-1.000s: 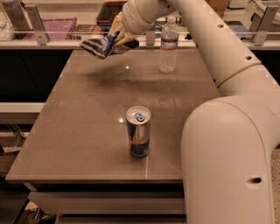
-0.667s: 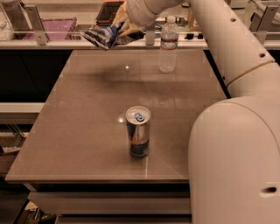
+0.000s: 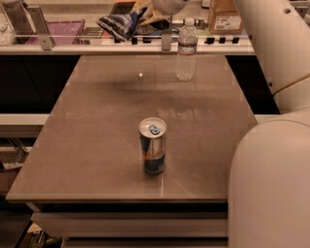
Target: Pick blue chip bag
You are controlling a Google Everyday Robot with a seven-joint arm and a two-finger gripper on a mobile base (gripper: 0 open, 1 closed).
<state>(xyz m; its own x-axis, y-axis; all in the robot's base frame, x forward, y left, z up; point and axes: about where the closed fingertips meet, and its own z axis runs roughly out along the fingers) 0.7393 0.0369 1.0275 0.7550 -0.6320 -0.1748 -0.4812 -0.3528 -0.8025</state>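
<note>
Our pincer gripper is way up at the top of the view, past the far end of the table. It is closed tight on the blue chip bag and pinches the bag at its right end. We see the bag stick out to the left of the pincer gripper. The bag is crumpled and shiny, and it hangs in the air, high over the far edge of the table, not touching it.

Our big white arm comes down the right side of the view.

We see a water bottle standing up straight near the far edge of the table, a bit to the right of the bag and lower down. A drink can stands up straight near the middle of the table, closer to us and well apart from the bottle. Behind the table we see a purple tray on the left and a brown box on the right.
</note>
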